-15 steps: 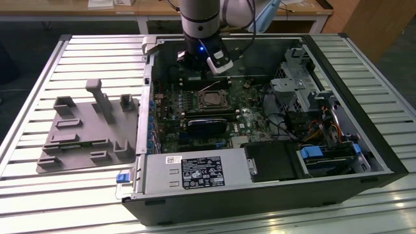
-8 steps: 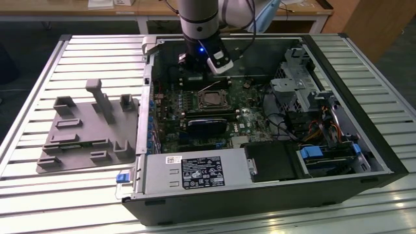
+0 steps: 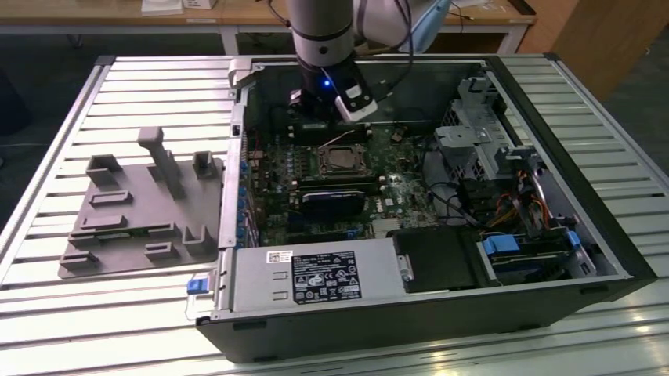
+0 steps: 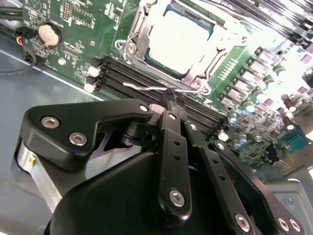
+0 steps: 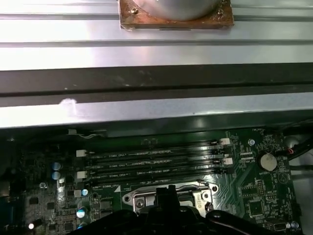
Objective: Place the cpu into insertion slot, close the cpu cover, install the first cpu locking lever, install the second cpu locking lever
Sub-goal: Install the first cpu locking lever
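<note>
My fingers [image 4: 169,115] are drawn together, their black tips at one thin bent wire lever [image 4: 142,88]; I cannot tell whether they pinch it. Just beyond it sits the one cpu [image 4: 178,41], a flat square with a pale metal top, lying in the slot [image 4: 188,74]. The single cover [image 4: 132,46], a shiny stamped steel frame, lies flat around the chip. Between me and the slot run four long, narrow black memory slots [image 5: 156,164]. One round silver coin cell [image 5: 266,160] is set in the green board [image 4: 78,19]. At the near side of the black case [image 3: 544,258], a silver supply box [image 3: 256,282] carries one black label with white print. The case stands on a ribbed metal counter [image 3: 157,86]. One matte grey fixture plate [image 3: 125,219] with upright blocks lies on the counter at the exterior view's left.
</note>
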Controlling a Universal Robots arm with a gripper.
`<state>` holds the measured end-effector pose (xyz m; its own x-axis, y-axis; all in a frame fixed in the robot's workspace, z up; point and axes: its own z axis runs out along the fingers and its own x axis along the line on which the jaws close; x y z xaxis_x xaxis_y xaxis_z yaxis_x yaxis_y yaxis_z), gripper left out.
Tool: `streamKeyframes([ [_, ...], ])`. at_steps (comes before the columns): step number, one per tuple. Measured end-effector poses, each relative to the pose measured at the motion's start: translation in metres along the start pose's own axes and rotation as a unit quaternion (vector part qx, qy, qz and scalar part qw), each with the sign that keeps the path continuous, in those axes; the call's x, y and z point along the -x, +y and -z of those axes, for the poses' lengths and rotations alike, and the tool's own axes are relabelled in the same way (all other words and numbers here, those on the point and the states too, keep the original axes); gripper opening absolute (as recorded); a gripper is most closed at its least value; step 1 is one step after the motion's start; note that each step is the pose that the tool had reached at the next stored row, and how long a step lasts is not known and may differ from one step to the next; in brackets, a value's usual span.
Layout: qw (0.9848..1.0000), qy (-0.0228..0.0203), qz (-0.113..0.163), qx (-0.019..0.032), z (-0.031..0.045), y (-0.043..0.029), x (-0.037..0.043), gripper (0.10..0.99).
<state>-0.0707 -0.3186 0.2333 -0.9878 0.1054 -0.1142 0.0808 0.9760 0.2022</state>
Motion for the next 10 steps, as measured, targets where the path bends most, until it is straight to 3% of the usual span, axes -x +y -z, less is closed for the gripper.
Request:
streamKeyframes([
  [10, 1.0000, -0.0002, -0.001, 0.0000, -0.0075, -0.0001, 0.0119, 0.102],
])
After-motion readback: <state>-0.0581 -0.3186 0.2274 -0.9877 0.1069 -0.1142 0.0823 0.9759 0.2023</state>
